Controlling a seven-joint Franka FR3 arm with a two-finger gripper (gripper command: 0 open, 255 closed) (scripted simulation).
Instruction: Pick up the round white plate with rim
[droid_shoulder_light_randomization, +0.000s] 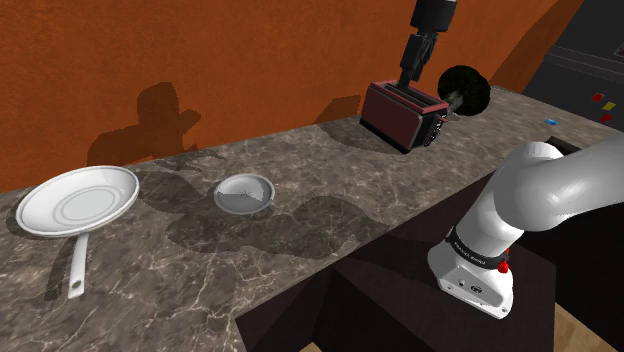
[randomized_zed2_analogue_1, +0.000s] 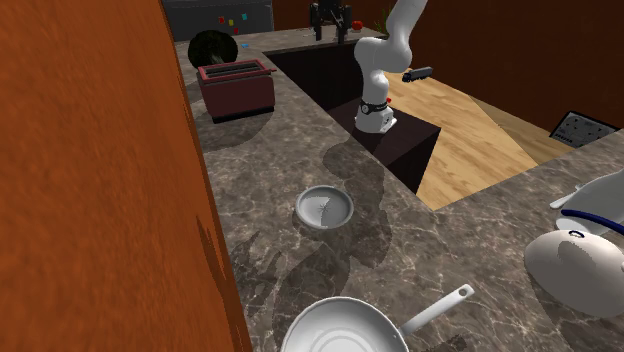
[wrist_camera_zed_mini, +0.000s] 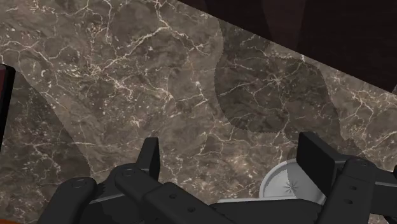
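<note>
The round white-grey plate (droid_shoulder_light_randomization: 243, 193) with a raised rim lies flat on the dark marble counter (droid_shoulder_light_randomization: 330, 170), near the middle. It also sits mid-counter in the second exterior view (randomized_zed2_analogue_1: 324, 208). In the wrist view the plate (wrist_camera_zed_mini: 287, 184) peeks out beside one finger. My black gripper (droid_shoulder_light_randomization: 409, 72) hangs high over the red toaster (droid_shoulder_light_randomization: 403, 113), far to the shoulder view's right of the plate. The gripper (wrist_camera_zed_mini: 234, 160) is open, its fingers wide apart over bare marble with nothing between them. It appears small at the top of the second exterior view (randomized_zed2_analogue_1: 331, 28).
A white frying pan (droid_shoulder_light_randomization: 78, 200) lies at the shoulder view's left, handle toward the counter's front edge. A black round object (droid_shoulder_light_randomization: 465, 90) stands by the toaster. An orange wall (droid_shoulder_light_randomization: 200, 60) backs the counter. White dishes (randomized_zed2_analogue_1: 575, 265) rest on another counter.
</note>
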